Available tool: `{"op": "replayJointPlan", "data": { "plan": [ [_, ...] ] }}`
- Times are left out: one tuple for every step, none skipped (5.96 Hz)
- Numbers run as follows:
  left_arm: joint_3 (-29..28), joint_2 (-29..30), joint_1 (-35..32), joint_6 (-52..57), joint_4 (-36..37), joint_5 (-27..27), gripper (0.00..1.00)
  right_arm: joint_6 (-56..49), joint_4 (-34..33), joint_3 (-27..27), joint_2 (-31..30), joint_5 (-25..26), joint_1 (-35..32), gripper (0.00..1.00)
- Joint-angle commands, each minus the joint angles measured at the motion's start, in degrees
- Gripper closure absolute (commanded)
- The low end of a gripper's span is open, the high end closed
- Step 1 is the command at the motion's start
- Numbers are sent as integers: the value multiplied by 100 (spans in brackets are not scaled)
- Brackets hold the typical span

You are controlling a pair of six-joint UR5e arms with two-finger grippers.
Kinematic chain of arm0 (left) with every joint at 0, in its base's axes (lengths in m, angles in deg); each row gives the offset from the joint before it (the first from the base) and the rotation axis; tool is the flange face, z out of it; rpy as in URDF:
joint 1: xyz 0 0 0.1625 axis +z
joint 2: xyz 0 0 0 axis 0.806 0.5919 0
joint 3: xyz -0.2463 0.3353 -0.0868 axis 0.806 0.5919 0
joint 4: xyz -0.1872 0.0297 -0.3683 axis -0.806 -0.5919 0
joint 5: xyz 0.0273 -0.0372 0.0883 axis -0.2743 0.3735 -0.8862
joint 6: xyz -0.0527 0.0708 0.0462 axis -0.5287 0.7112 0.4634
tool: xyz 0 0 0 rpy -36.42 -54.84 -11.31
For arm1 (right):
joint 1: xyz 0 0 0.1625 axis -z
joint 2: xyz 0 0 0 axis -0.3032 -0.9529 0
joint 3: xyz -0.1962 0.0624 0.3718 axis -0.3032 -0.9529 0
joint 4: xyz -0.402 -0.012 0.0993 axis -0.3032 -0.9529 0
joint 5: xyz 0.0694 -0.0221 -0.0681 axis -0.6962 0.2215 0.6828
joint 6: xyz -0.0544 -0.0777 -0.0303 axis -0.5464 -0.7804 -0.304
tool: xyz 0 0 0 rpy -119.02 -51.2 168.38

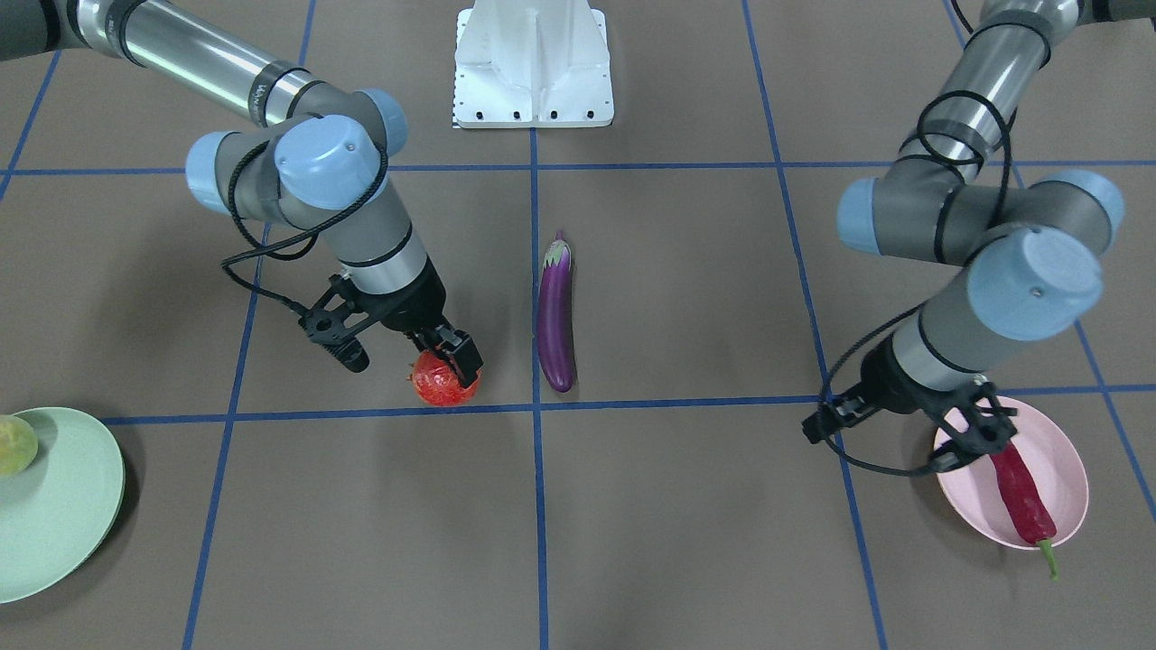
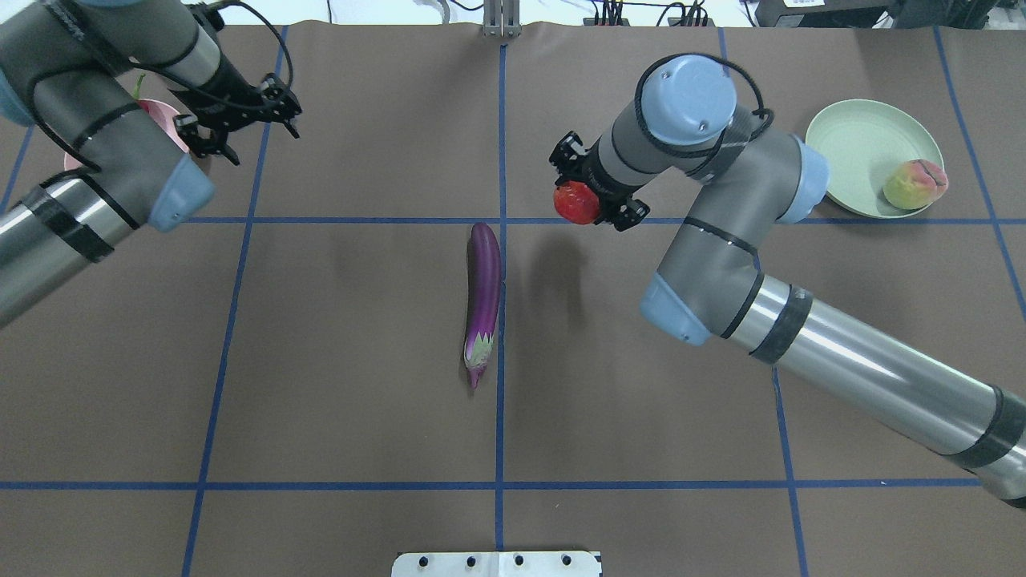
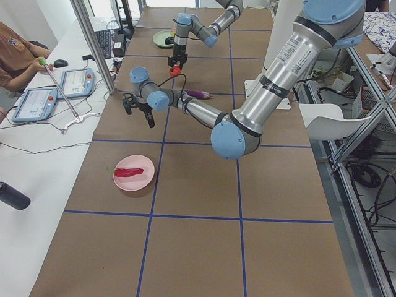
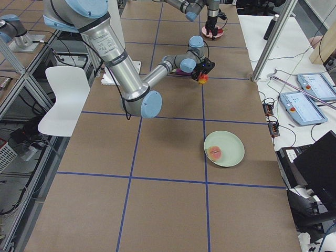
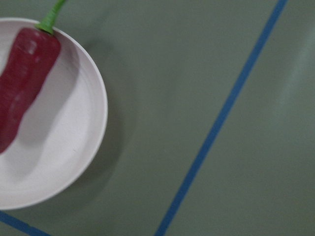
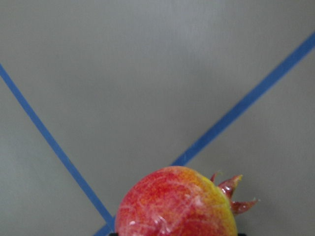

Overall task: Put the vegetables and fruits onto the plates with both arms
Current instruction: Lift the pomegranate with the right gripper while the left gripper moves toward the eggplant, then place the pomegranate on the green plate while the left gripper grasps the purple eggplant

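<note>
My right gripper is shut on the red-orange bumpy fruit, just left of the table's centre line; it also shows in the overhead view and fills the bottom of the right wrist view. The purple eggplant lies on the table beside it. My left gripper is open and empty, raised over the table beside the pink plate, on which the red chili lies. The left wrist view shows that plate and chili. The peach sits on the mint green plate.
The white base block stands at the robot's side of the table. Blue tape lines cross the brown table top. A side bench with tablets and an operator runs along the far edge.
</note>
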Motion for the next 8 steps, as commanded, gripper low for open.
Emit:
{"op": "replayJointPlan", "data": {
  "plan": [
    [470,318,948,-697,26,-430,0,-1490,-35,-65,-436,-529,-965,100],
    [453,503,1152,-673,27,-477,0,-2657,-44,-379,-648,-766,-1562,100],
    [436,644,1389,-673,27,-503,0,-3556,-44,-965,-711,-977,-2116,100],
    [436,776,1731,-690,27,-1000,0,-4357,-26,-1510,-729,-910,-2391,100],
    [418,943,2004,-691,53,-1353,0,-4609,-9,-1812,-746,-465,-2446,100],
    [314,988,2085,-647,79,-1365,0,-4655,26,-2058,-773,-165,-2438,100],
    [-9,1189,2155,-586,88,-1374,0,-4742,53,-2278,-782,-153,-2421,85],
    [-108,1208,2191,-472,79,-1382,0,-4856,157,-2307,-860,-136,-2420,1]
  ]
}}
